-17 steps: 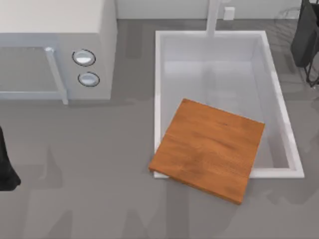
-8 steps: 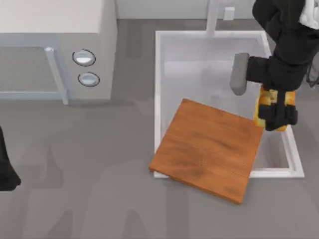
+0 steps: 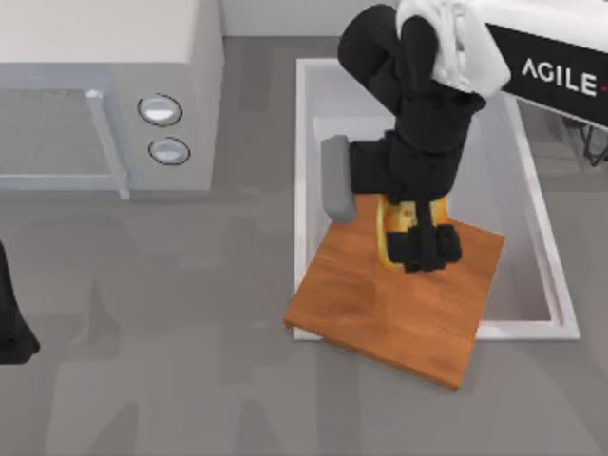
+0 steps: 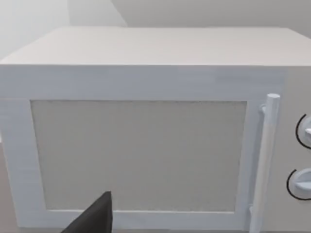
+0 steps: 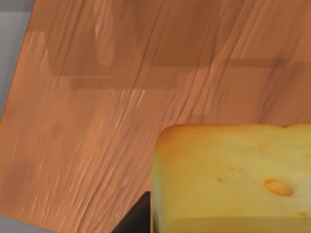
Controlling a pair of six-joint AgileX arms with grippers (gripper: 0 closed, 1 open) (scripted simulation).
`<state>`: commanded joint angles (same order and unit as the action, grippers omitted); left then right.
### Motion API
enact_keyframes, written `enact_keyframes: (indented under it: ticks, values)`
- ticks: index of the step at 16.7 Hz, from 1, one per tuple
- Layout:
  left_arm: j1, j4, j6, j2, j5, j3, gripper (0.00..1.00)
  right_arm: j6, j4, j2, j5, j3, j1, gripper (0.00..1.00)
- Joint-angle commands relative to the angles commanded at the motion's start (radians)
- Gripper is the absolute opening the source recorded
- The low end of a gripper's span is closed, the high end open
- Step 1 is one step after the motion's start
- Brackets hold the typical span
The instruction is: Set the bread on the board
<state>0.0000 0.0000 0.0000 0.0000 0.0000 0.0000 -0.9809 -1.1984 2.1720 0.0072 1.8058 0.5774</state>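
Observation:
The board (image 3: pixel 380 304) is a reddish-brown wooden slab lying tilted across the sink's near left corner; its grain also shows in the right wrist view (image 5: pixel 97 97). My right gripper (image 3: pixel 418 242) hangs over the board's far middle, shut on the bread (image 3: pixel 394 223), a yellow-orange chunk with reddish specks. In the right wrist view the bread (image 5: pixel 228 179) sits close above the wood. Whether it touches the board I cannot tell. My left arm (image 3: pixel 11 323) is parked at the table's left edge, and one dark fingertip (image 4: pixel 95 218) of its gripper faces the microwave.
A white sink basin (image 3: pixel 532 209) lies under the board at the right. A white microwave (image 3: pixel 104 104) with two round knobs stands at the back left, its door and handle (image 4: pixel 265 155) close before the left wrist. Grey countertop (image 3: pixel 171 361) stretches along the front.
My right arm has swept in from the back right, carrying the bread from over the sink's right rim leftward to above the board. The left arm has stayed put.

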Motion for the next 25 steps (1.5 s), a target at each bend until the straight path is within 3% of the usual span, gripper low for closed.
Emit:
enact_keyframes:
  ticks: [21, 25]
  values:
    - [0.0, 0.0, 0.0, 0.0, 0.0, 0.0, 1.0, 0.0, 0.158, 0.039, 0.0, -0.119, 0.0, 0.0]
    - [0.0, 0.0, 0.0, 0.0, 0.0, 0.0, 1.0, 0.0, 0.158, 0.039, 0.0, -0.119, 0.0, 0.3]
